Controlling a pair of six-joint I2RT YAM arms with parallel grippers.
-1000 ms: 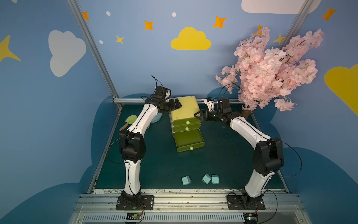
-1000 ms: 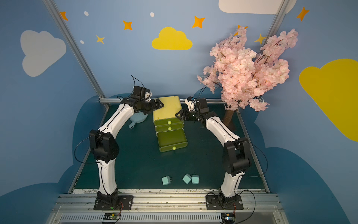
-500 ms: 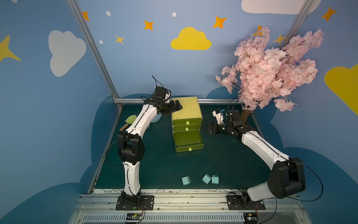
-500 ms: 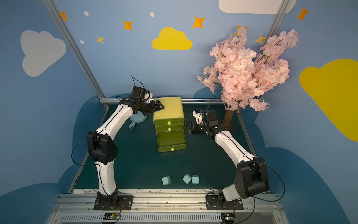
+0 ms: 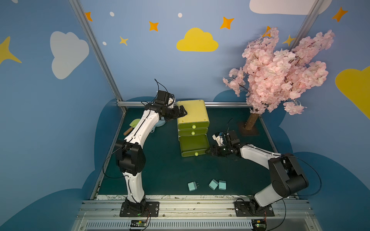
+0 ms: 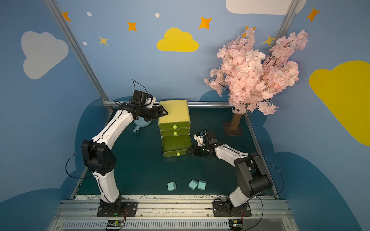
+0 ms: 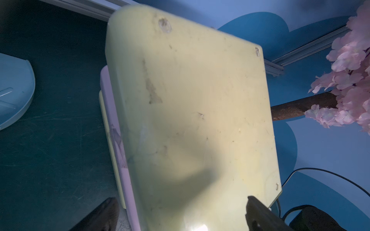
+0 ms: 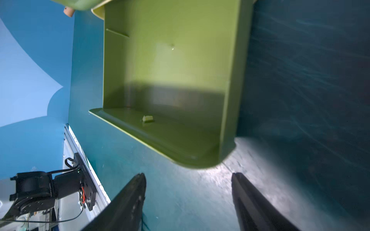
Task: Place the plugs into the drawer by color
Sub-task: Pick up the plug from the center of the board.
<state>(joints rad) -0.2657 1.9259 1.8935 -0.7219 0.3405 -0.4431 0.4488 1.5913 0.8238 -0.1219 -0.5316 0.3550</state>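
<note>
inside the drawer (image 8: 170, 66), wrist-only, maybe a knob stub (image 8: 147, 118).

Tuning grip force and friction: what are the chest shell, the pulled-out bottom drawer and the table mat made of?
The chest shell looks like pale yellow moulded plastic, matte, scuffed and stained. The bottom drawer: olive plastic, smooth semi-gloss; soft highlights, moulded rib. The table mat: dark green, probably rubber or vinyl; fine scratches, dull sheen.
</note>
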